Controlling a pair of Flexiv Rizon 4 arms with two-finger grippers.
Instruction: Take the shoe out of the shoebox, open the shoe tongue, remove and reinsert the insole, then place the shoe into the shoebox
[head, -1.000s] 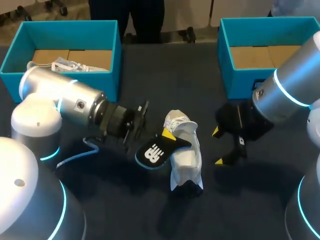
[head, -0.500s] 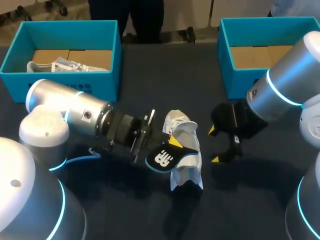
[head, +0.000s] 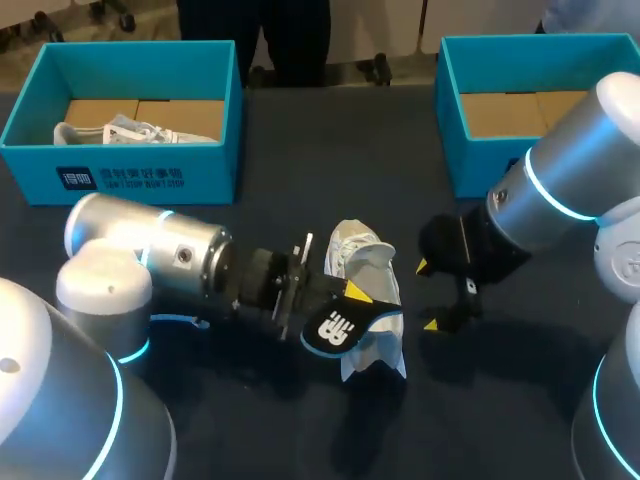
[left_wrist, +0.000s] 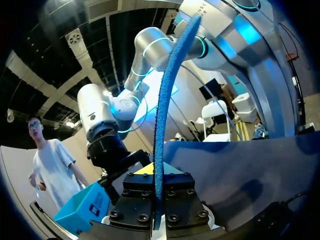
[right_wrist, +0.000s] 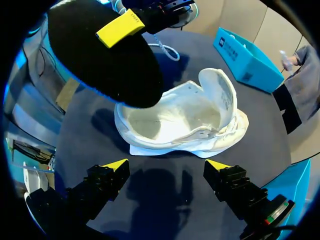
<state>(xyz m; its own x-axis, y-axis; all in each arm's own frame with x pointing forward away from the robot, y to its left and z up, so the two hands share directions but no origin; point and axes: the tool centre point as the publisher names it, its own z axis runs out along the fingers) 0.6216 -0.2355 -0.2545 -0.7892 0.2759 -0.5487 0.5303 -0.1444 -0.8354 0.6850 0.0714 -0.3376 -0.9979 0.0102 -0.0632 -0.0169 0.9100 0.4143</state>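
A white shoe stands upright mid-table, its opening facing up. That gripper stands open just right of the shoe, and the shoe is ahead of its spread yellow tips. My left gripper is shut on the black insole, holding it in the air above the shoe. Seen from the left wrist, the insole is edge-on, blue-rimmed, clamped between the fingers. From the right wrist, the insole hovers over the shoe's opening.
A blue shoebox at the back left holds another white shoe. A second blue box at the back right shows only its cardboard floor. Dark tabletop lies in front of the shoe.
My left arm has pushed right, carrying the insole lower over the shoe. The right gripper has drifted slightly left toward the shoe, still open.
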